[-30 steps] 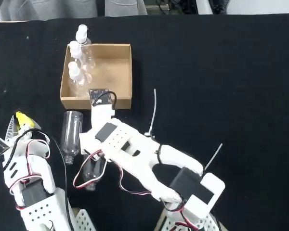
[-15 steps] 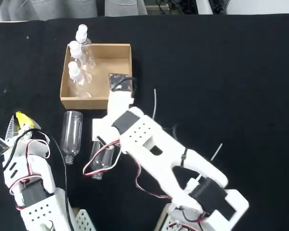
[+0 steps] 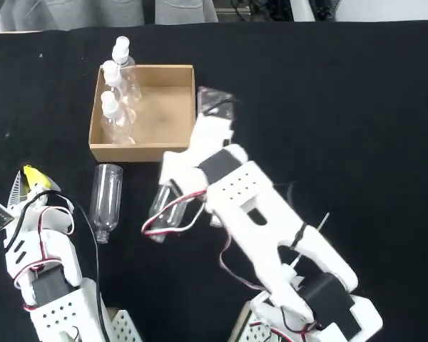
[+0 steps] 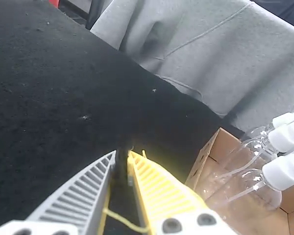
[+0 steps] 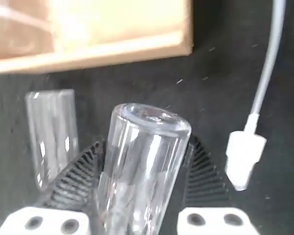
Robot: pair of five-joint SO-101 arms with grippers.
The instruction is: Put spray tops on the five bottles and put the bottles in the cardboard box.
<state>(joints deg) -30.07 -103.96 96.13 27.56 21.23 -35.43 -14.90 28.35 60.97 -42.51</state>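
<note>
My right gripper (image 3: pixel 167 203) is shut on a clear bottle (image 5: pixel 142 161) without a top, held just in front of the cardboard box's (image 3: pixel 178 107) near right corner. A loose spray top (image 5: pixel 242 159) with a long tube lies on the cloth beside the held bottle. Another topless bottle (image 3: pixel 105 199) lies flat in front of the box; it is also in the right wrist view (image 5: pixel 51 132). Three bottles with white spray tops (image 3: pixel 113 100) stand along the box's left side. My left gripper (image 3: pixel 28 182), yellow and grey, is shut and empty at the table's front left.
A second thin tube (image 3: pixel 322 219) pokes out beside the right arm's forearm. The right half of the box floor (image 3: pixel 164 107) is bare. In the left wrist view the box corner (image 4: pixel 210 156) and the capped bottles (image 4: pixel 284 142) are to the right of the fingers.
The right arm has swung to the right and away from its base, carrying the clear bottle from beside the lying bottle toward the box's right corner. The left arm has kept still.
</note>
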